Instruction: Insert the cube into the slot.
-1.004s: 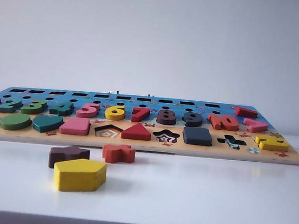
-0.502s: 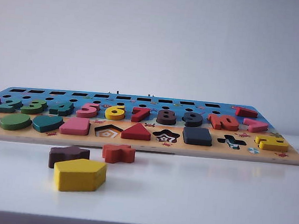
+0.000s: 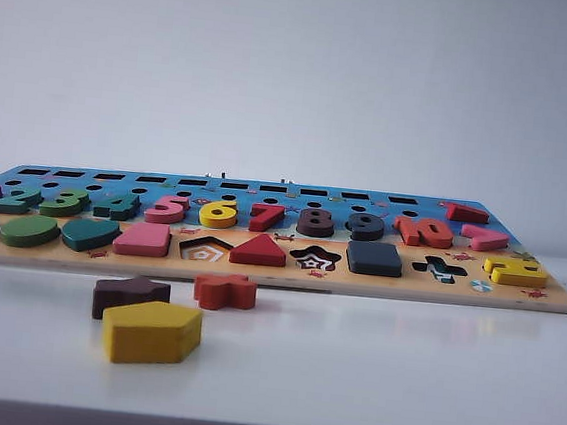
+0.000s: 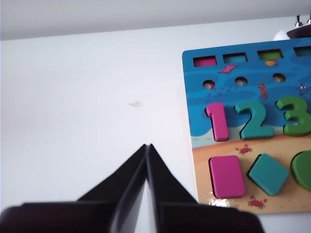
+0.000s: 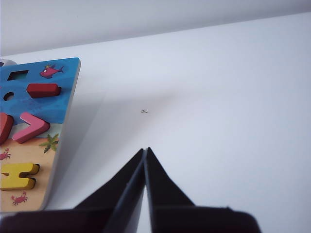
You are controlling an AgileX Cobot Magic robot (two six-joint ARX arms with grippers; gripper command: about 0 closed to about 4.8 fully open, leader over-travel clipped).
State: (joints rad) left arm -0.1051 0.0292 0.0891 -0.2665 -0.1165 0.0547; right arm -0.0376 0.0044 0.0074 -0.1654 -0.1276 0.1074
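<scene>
The cube, a dark navy square block, lies flat in the front row of the puzzle board, between the star cut-out and the cross cut-out. It fills the slot, so the slot's floor is hidden. Neither arm shows in the exterior view. In the left wrist view my left gripper is shut and empty over bare white table beside one end of the board. In the right wrist view my right gripper is shut and empty over bare table beside the other end of the board.
Three loose pieces lie on the white table in front of the board: a yellow pentagon, a dark brown star-like piece and a red-orange cross. The board carries coloured numbers and shapes, and an empty pentagon cut-out.
</scene>
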